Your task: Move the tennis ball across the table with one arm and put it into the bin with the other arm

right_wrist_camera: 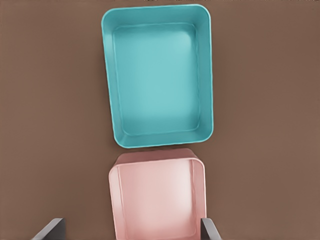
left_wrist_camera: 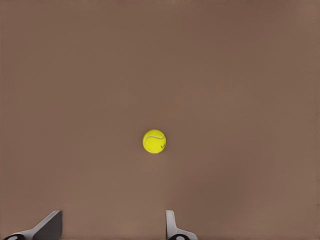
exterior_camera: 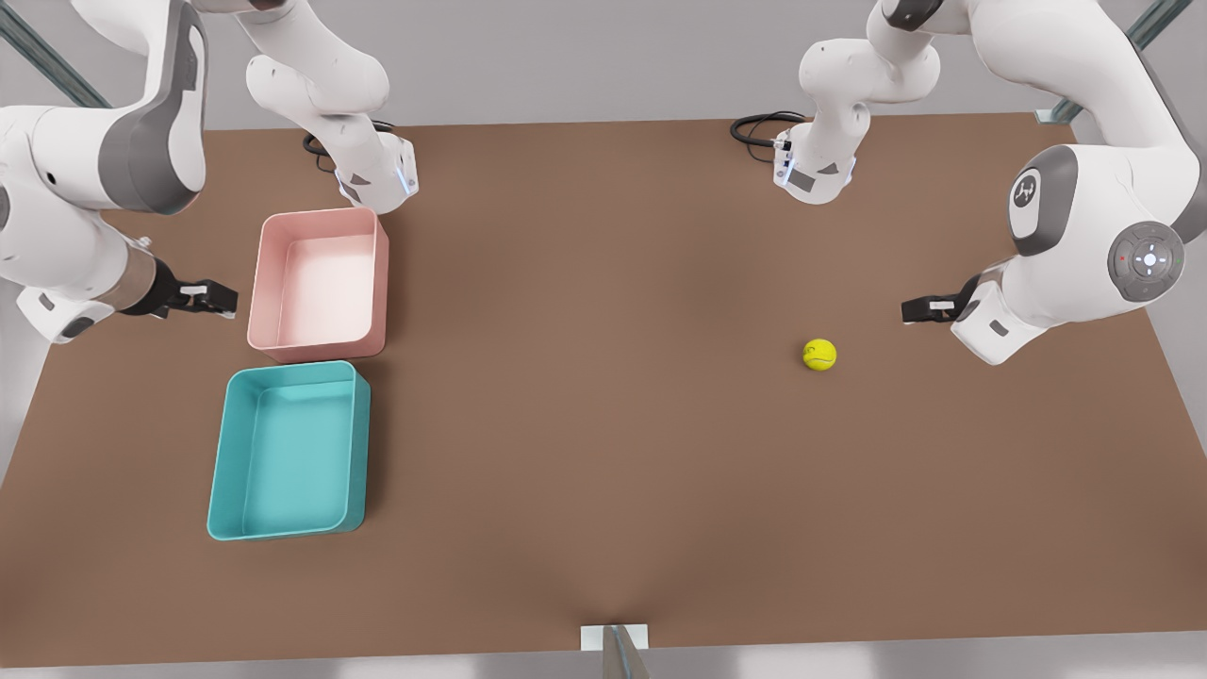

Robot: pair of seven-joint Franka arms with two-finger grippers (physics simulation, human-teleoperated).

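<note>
The tennis ball [exterior_camera: 819,355] lies on the brown table [exterior_camera: 585,396] toward the front view's right; in the left wrist view the ball [left_wrist_camera: 154,141] rests alone on bare tabletop ahead of the fingers. My left gripper [exterior_camera: 919,309] hovers a short way to the ball's right, open [left_wrist_camera: 112,231] and holding nothing. The teal bin [exterior_camera: 219,453] sits at the front view's left, with nothing inside. My right gripper [exterior_camera: 222,300] waits beside the pink tray, open [right_wrist_camera: 130,232] and holding nothing, looking down on the teal bin [right_wrist_camera: 207,75].
A pink tray [exterior_camera: 381,273] of the same shape stands just behind the teal bin, their short ends nearly touching [right_wrist_camera: 116,200]. Both arm bases stand along the table's far edge. A small bracket [exterior_camera: 615,641] sits at the near edge.
</note>
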